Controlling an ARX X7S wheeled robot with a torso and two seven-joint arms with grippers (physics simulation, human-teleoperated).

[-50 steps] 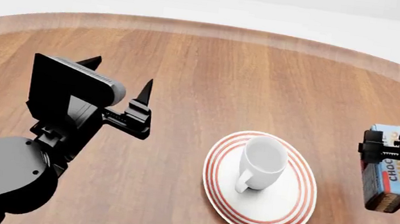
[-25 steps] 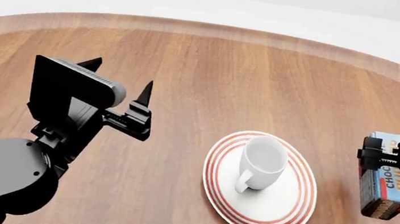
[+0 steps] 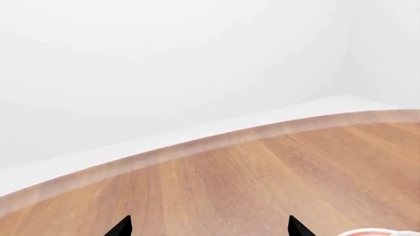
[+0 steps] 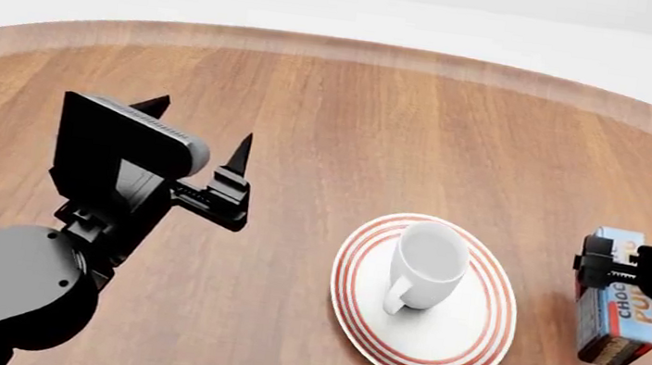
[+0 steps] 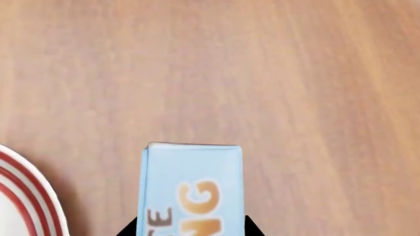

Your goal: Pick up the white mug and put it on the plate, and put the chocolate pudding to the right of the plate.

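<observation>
The right gripper (image 4: 614, 265), at the right edge of the head view, is closed on the chocolate pudding (image 4: 616, 311); in the right wrist view its dark fingertips (image 5: 129, 229) are seen on either side of the carton (image 5: 192, 189). On the carton's light blue top, "CHOC" and "PU" are legible in the head view; the rest of the lettering is cut off or covered. The carton's long axis is shown running from upper to lower frame, slightly tilted. It is placed right of the plate (image 4: 470, 348), apart from it. The white mug (image 4: 426, 265) is seen upright on the red-ringed plate at lower centre, its handle pointing toward the lower edge. The left gripper (image 4: 195, 134), at centre left, is shown wide open and holding nothing over the wooden table (image 4: 334, 118).
</observation>
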